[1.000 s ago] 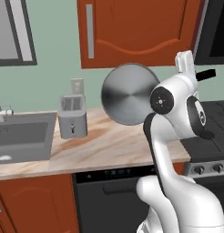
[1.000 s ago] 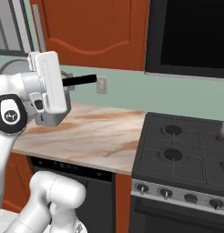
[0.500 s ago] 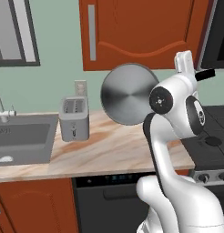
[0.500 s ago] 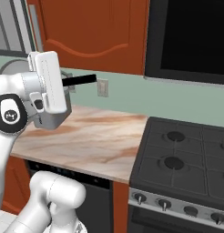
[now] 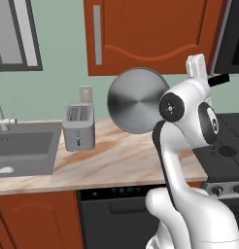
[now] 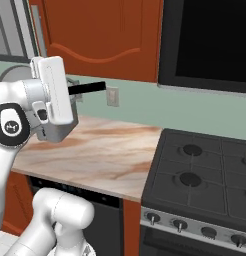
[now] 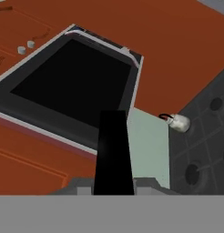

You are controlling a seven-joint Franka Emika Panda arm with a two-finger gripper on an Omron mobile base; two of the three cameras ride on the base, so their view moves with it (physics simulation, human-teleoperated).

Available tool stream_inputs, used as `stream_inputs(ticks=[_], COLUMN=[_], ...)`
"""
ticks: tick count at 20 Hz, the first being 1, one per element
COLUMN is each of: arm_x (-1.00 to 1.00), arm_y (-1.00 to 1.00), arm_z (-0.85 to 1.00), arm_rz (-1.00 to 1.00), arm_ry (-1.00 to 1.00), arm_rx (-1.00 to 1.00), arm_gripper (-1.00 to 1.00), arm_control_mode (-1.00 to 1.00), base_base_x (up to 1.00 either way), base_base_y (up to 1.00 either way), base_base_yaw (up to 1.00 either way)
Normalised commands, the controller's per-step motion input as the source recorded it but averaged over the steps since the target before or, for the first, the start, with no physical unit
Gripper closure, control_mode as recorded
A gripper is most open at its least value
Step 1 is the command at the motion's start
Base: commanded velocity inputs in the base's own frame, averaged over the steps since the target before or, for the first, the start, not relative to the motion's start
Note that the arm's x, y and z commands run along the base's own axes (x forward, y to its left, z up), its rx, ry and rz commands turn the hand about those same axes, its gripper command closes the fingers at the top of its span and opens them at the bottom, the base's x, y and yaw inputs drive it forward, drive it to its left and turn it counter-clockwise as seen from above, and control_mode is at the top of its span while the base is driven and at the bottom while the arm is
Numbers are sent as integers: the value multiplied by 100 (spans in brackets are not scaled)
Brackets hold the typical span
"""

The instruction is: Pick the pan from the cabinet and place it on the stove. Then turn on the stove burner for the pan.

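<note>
The tool (image 6: 70, 102) was clenched on the dark handle (image 6: 87, 88) of the pan (image 5: 137, 100), which it held up in the air above the surface (image 5: 116, 155), tipped on edge so that its round silver underside faced the left base camera. In the hand view the handle (image 7: 113, 152) ran straight up from between the fingers. The pan hung between the toaster (image 5: 78, 127) and the arm, level with the bottom edge of the cabinet (image 5: 150, 34), apart from both. Below it the marbled surface lay between the sink (image 5: 24, 151) on the left and the stove (image 6: 205, 175) on the right. The stove's knobs (image 6: 179, 225) lined its front edge, and a small white kettle (image 7: 178, 122) sat on the cooktop at its far side. Behind, on the green wall, was an outlet (image 6: 113, 96), and the cabinet doors stood closed, one long silver bar handle (image 5: 97, 34) showing. A black microwave (image 6: 207, 42) hung over the stove.
</note>
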Motion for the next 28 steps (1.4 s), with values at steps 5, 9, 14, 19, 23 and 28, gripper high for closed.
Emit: stream_inputs(ticks=[5,9,14,19,23,28], arm_x=[0,0,0,0,0,0], arm_y=[0,0,0,0,0,0], arm_z=[0,0,0,0,0,0], arm_rz=[0,0,0,0,0,0], arm_ry=[0,0,0,0,0,0], arm_rx=[0,0,0,0,0,0], arm_gripper=[100,100,100,100,100,100], arm_control_mode=[100,100,100,100,100,100], base_base_x=[0,4,12,12,18,22], base_base_y=[-3,1,11,25,24,29], base_base_yaw=[-11,-23,-23,-12,-5,-2])
